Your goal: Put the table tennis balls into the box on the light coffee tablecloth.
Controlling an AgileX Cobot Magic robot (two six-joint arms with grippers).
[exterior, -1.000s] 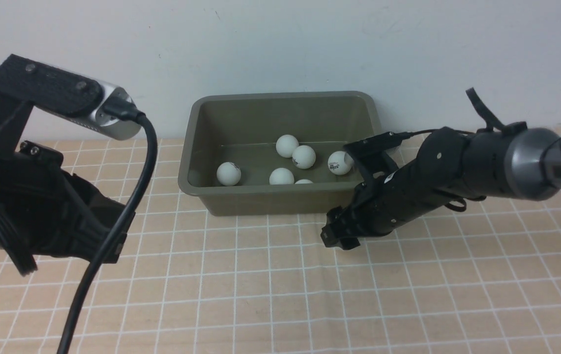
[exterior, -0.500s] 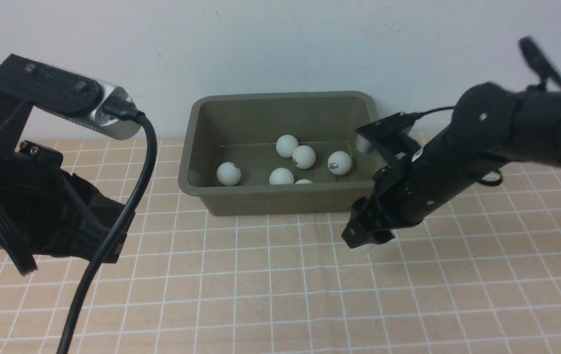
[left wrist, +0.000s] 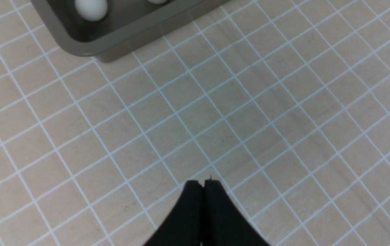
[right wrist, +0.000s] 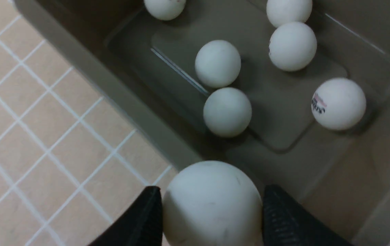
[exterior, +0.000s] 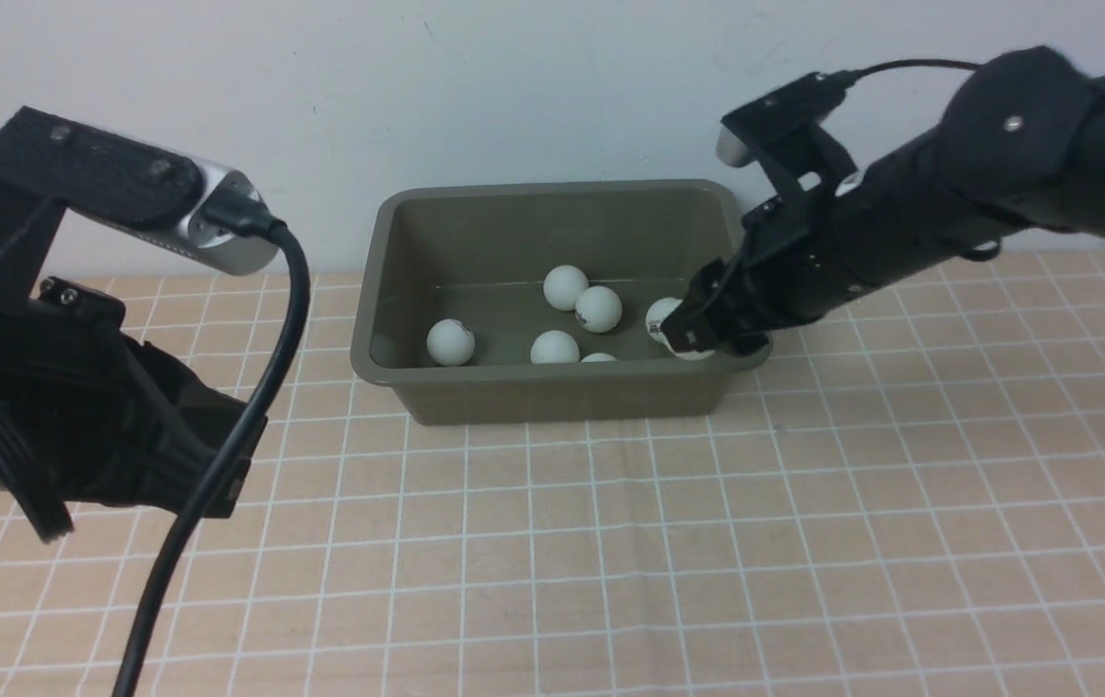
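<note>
Right hand (exterior: 694, 339) clamped on a table tennis ball (right wrist: 212, 205) over the near right rim of the box (exterior: 513, 399): carry inward, lower, then release; left hand (left wrist: 203, 184) pressed together.

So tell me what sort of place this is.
Likely a robot lab test bench: a gridded light coffee tablecloth against a bare white wall, and the right gripper holding a table tennis ball at the rim of the olive-green box.

A plain off-white wall (exterior: 552, 87) stands at the back of the scene, bearing a few faint marks.
</note>
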